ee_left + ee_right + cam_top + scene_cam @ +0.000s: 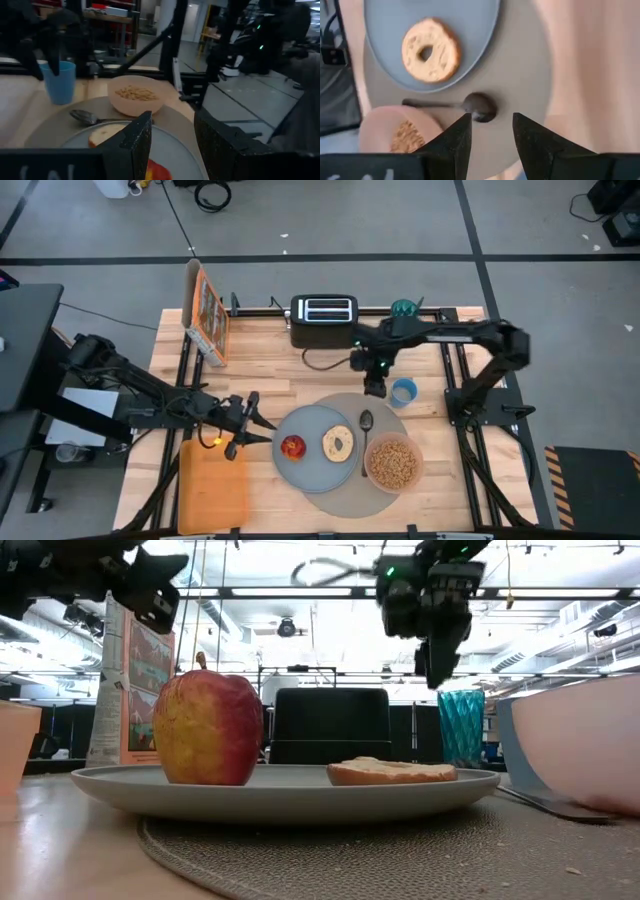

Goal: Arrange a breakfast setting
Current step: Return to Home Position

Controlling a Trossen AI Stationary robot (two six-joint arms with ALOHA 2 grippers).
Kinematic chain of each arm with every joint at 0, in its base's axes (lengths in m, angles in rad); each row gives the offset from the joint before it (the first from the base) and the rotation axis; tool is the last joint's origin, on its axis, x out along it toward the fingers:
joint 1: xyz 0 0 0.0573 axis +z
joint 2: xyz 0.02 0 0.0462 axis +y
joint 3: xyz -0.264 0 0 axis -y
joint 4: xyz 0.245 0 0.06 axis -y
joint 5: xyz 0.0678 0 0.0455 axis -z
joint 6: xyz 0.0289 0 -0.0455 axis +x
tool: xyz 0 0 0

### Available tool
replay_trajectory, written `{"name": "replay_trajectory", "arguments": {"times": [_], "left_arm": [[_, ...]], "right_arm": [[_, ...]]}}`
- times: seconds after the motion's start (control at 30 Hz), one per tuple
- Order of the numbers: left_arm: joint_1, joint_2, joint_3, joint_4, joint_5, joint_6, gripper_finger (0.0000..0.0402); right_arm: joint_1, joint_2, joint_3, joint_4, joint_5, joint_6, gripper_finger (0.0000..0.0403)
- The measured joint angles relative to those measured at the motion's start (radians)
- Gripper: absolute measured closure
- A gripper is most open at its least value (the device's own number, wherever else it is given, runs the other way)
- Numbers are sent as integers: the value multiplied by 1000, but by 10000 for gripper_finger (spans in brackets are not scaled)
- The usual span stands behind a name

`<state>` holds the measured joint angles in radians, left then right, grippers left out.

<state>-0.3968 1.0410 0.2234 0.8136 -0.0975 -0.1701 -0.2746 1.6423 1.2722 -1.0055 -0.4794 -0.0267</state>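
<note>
Since every piece looks placed, the remaining work reads as just parking the arms. Left to right in the high view:

- Orange board [212, 485] sits lower left and is not part of the set.
- Left gripper [247, 423] hovers just left of the plate [310, 473]. Its fingers are partly open with nothing between them.
- Apple [292, 446] is on the plate's left half and bagel half [338, 443] lies flat on its right half, the two apart.
- Plate rides toward the left side of the round mat [350, 498], which likely leaves bare mat on purpose for the spoon [366, 424].
- Spoon lies just right of the plate, bowl end toward the frame top.
- Right gripper [375, 386] hangs over the mat's upper edge near the spoon's bowl end, fingers parted and empty.
- Pink bowl [393, 463], filled with cereal, is at the mat's right edge just beside the spoon handle.

The box [207, 310] at upper left has a printed face, but the text is unreadable. No brand is legible on the toaster [323, 310].
</note>
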Motion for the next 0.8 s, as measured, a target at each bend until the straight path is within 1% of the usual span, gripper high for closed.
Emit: {"name": "replay_trajectory", "arguments": {"times": [0.07, 0.17, 0.23, 0.3, 0.37, 0.4, 0.47, 0.53, 0.63, 0.7, 0.73, 0.8], "left_arm": [[0, -16, 0, -27, -43, 14, 246], [0, -34, 0, -60, -154, 27, 246], [0, -40, 0, -62, -197, 33, 246], [0, -42, 0, -54, -207, 29, 246], [-12, -42, -1, -43, -216, 31, 246], [-27, -40, -4, -29, -237, 46, 246], [-62, -27, -23, 33, -317, 81, 246], [-86, -22, -67, 110, -396, 95, 246], [-103, -22, -142, 250, -445, 64, 246], [-115, -22, -195, 327, -482, 49, 246], [-122, -22, -214, 360, -509, 47, 246], [-128, -24, -215, 364, -566, 54, 246]], "right_arm": [[-10, -71, -30, 31, 34, 1, 253], [-10, -208, -120, 183, 111, 8, 253], [-8, -304, -216, 335, 143, 24, 253], [-8, -400, -331, 507, 168, 31, 253], [-3, -491, -465, 716, 183, 53, 253], [6, -530, -530, 809, 193, 70, 253], [22, -605, -643, 935, 226, 82, 253], [38, -677, -726, 1014, 282, 87, 253], [59, -773, -817, 1037, 371, 103, 254], [77, -837, -879, 1057, 411, 107, 254], [87, -870, -912, 1092, 427, 110, 254], [97, -938, -968, 1143, 441, 111, 254]]}}
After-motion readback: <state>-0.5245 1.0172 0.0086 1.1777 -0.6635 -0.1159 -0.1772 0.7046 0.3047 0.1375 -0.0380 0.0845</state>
